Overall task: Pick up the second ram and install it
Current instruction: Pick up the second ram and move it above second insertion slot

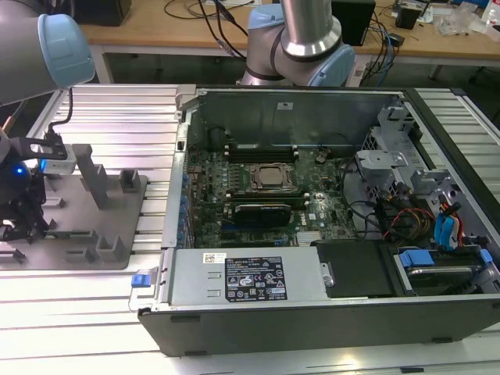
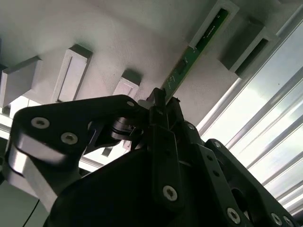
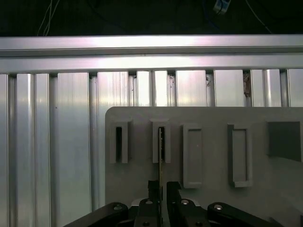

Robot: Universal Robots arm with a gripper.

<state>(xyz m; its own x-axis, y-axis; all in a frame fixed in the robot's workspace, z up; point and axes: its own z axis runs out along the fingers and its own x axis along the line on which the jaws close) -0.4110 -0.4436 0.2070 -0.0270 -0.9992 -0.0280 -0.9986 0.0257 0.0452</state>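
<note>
Although the end effector [image 3: 162,190] has its fingers drawn narrow on either side of the second ram [image 2: 184,64], apparently pinching its near end, the thin green stick sits with its far end in a slot of the grey tray [image 3: 208,118] on the bench [image 3: 47,142]. So the grasp looks made, but the lift is not yet done. Carrying and seating remain: the motherboard [image 1: 211,168] lies in the open computer case [image 1: 258,285], well apart toward the exterior view's right.

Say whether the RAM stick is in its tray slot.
In: the RAM stick stands inside a slotted tray block in both wrist views.
</note>
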